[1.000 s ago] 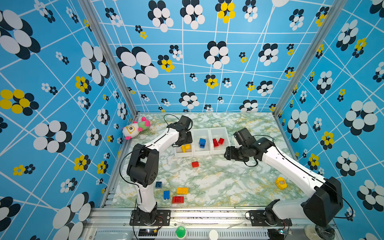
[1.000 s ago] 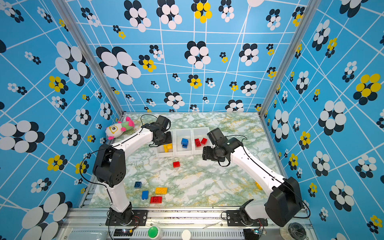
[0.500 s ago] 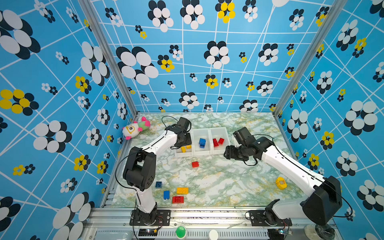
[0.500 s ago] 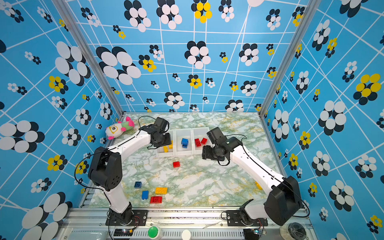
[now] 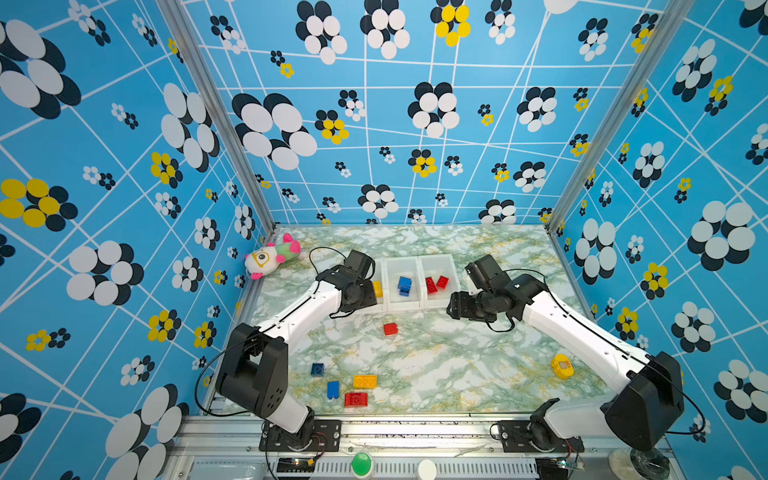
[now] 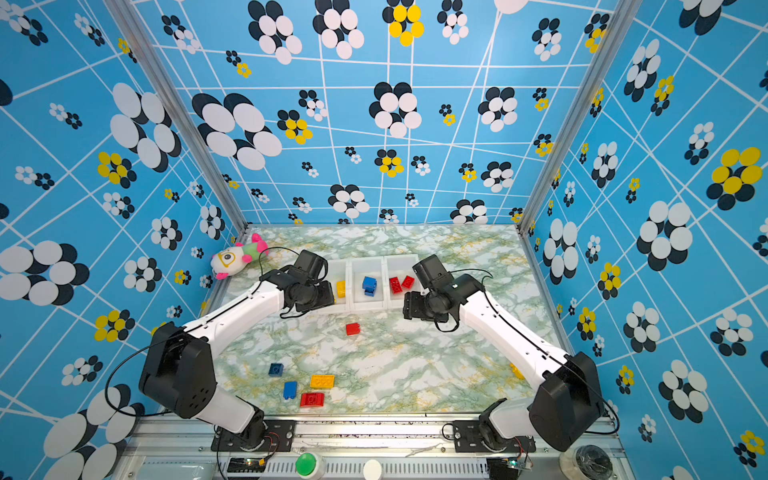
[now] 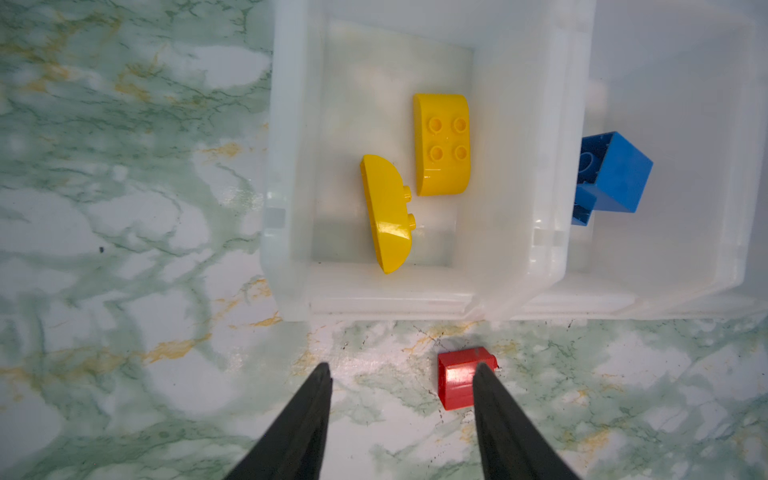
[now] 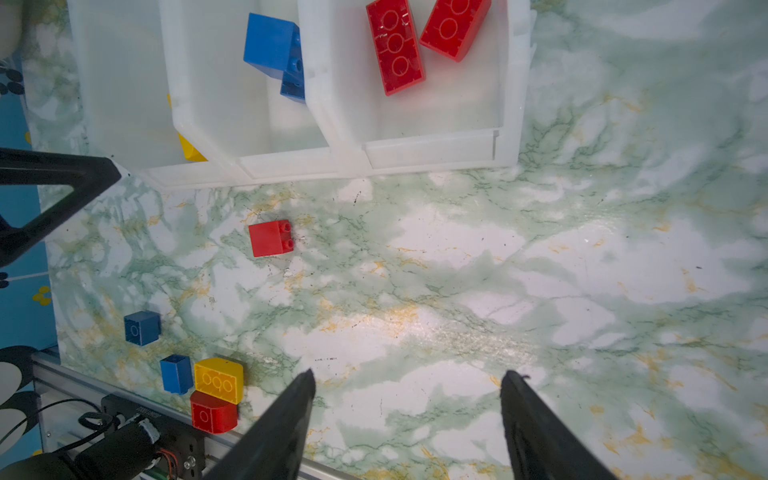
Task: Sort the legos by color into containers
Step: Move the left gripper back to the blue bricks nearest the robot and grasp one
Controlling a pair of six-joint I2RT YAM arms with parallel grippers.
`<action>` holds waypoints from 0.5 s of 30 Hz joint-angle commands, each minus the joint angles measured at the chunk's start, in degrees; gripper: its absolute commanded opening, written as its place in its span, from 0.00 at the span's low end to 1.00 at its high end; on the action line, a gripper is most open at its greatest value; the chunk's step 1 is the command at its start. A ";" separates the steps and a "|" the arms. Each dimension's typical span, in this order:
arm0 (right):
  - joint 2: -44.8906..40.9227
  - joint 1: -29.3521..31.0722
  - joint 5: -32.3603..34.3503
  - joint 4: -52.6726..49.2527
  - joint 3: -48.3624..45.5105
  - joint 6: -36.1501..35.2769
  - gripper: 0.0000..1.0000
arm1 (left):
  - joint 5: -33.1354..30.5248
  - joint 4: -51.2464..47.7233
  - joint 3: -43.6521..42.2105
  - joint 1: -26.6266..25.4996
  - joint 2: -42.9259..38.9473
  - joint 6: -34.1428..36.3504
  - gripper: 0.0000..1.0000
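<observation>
The containers [image 5: 419,306] are three joined white bins at mid-table. In the left wrist view the left bin [image 7: 286,166] holds two yellow legos [image 7: 442,143], [image 7: 388,212]. The middle bin holds blue legos [image 5: 404,284] and the right bin two red ones [image 8: 395,48]. My left gripper [image 7: 401,368] hangs open and empty over the table in front of the left bin. A loose red brick [image 7: 457,378] lies on the table under one fingertip. My right gripper [image 8: 407,378] is open over bare table, to the right of the bins.
Near the front edge lie a dark blue brick [image 5: 317,369], a blue brick [image 5: 333,390], a yellow brick [image 5: 365,381] and a red brick [image 5: 355,399]. A round yellow piece [image 5: 562,366] sits beside the right arm. A plush toy [image 5: 268,257] lies at the back left.
The left gripper's jaws have spread wider and the left arm has drawn back a little from the left bin. The right arm has stayed put.
</observation>
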 commanded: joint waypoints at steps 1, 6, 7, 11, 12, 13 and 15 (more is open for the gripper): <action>0.59 0.60 -0.38 -0.83 0.78 -0.04 0.73 | -1.63 -2.47 -2.47 -0.34 -3.21 -1.80 0.58; 0.11 0.56 -0.86 -0.67 -0.50 -0.21 0.74 | -2.43 -5.59 -6.55 -0.34 -8.28 -3.84 0.63; 0.01 0.56 -0.99 -0.59 -0.79 -0.25 0.74 | -2.67 -6.57 -7.49 -0.32 -9.49 -4.55 0.65; -0.14 0.56 -1.43 -0.24 -1.82 -0.44 0.80 | -3.35 -10.78 -11.12 0.05 -14.50 -7.57 0.71; -0.15 0.56 -1.51 -0.23 -1.96 -0.54 0.80 | -3.19 -11.71 -12.02 0.21 -15.64 -8.45 0.72; -0.15 0.56 -1.65 -0.24 -2.00 -0.60 0.81 | -3.04 -12.75 -12.94 0.49 -16.90 -9.56 0.73; -0.06 0.52 -1.79 -0.17 -2.03 -0.89 0.83 | -2.44 -14.69 -14.67 1.20 -19.11 -11.93 0.74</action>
